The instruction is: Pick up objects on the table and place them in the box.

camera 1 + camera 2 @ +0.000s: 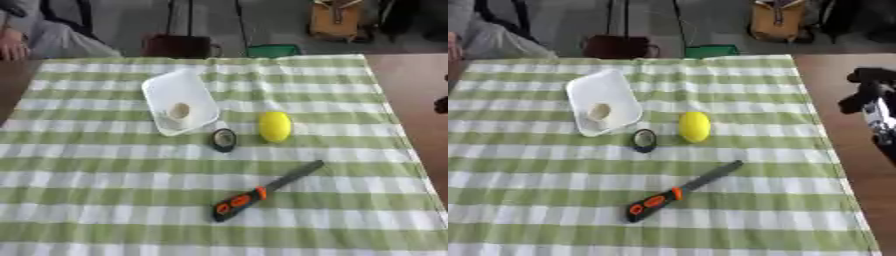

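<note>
Right hand [874, 97] shows at the right edge in both views, only a tip of it in the left eye view, over bare brown table [833, 75] just off the cloth. Black with a silver-white part below; can't tell whether its fingers are open or curled. It holds nothing that I can see and touches none of the objects. Left hand not visible in either view.

Green-and-white checked cloth [105, 190] covers most of the table. Nearest the hand across the cloth: yellow ball [275, 126], lying near centre. Just left of it, close but apart, a small round black object with a pale middle [224, 139]. That one sits right at the near corner of the white box [166, 90], a shallow tray set askew. Inside the box at its near end, a small pale round item [179, 111]. Nearer the viewer, a file [262, 192] lies diagonally, black-and-orange handle toward lower left, dark blade toward upper right, well apart from the rest.
</note>
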